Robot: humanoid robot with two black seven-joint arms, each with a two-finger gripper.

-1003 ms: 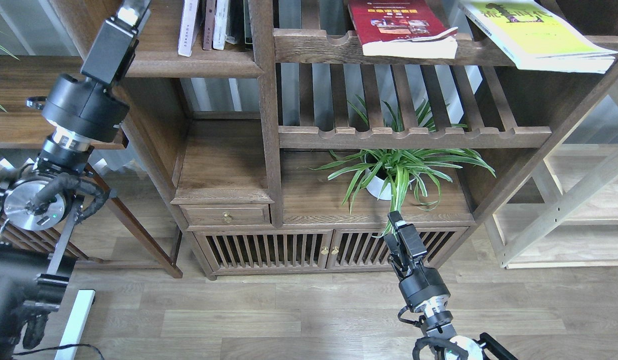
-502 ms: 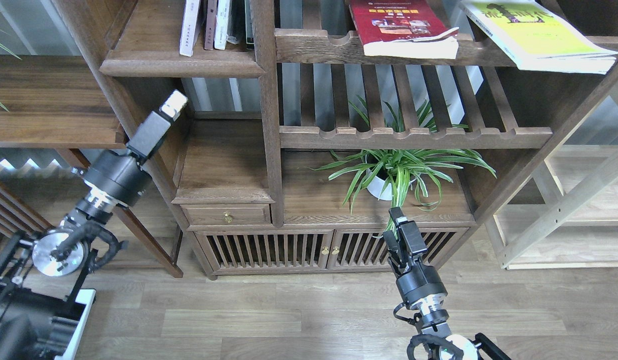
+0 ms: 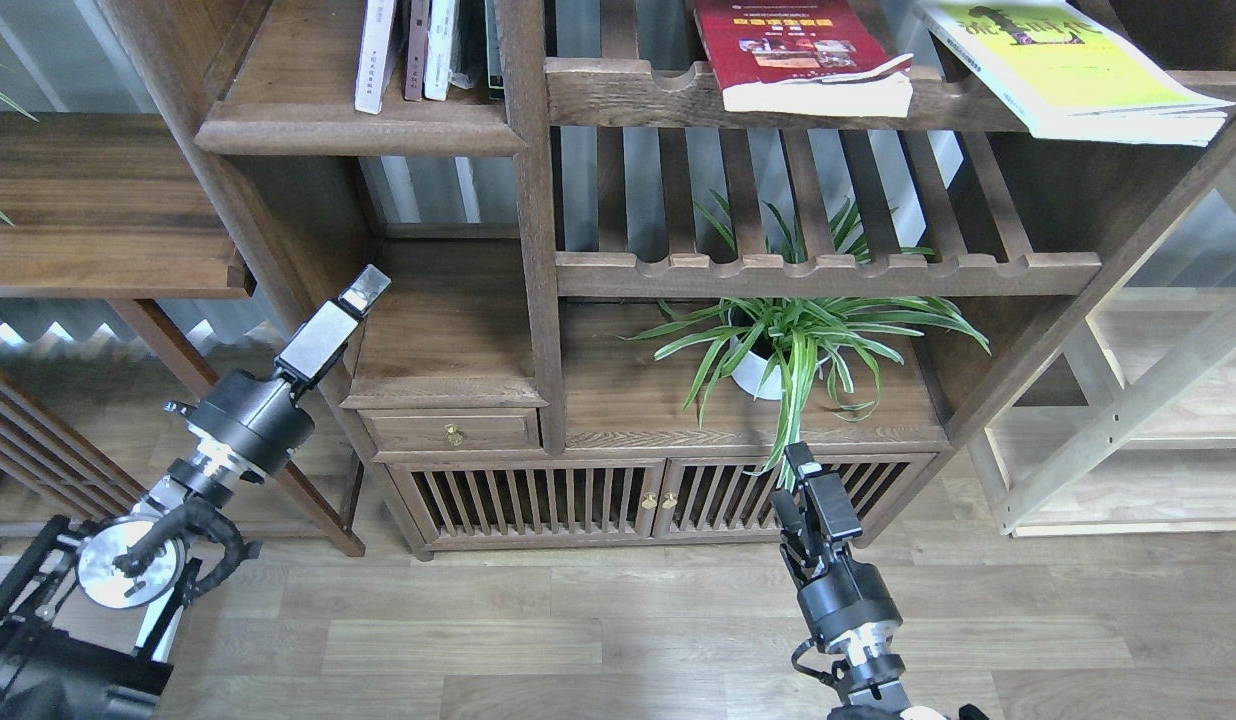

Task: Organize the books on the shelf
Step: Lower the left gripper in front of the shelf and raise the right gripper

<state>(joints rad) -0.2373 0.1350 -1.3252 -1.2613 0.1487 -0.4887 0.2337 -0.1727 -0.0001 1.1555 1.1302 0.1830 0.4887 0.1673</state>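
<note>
While both arms hang low before the cabinet, the right gripper [image 3: 800,470] points up at the potted plant [image 3: 778,345], and I cannot tell whether its fingers are apart. Farther up, the left gripper [image 3: 366,288] looks pressed together, holding nothing. Beyond, the red book [image 3: 793,45] and yellow-green book [image 3: 1063,65] lie flat on the slatted rack [image 3: 628,95]; upright volumes [image 3: 418,50] stand on the solid shelf [image 3: 358,135].
</note>
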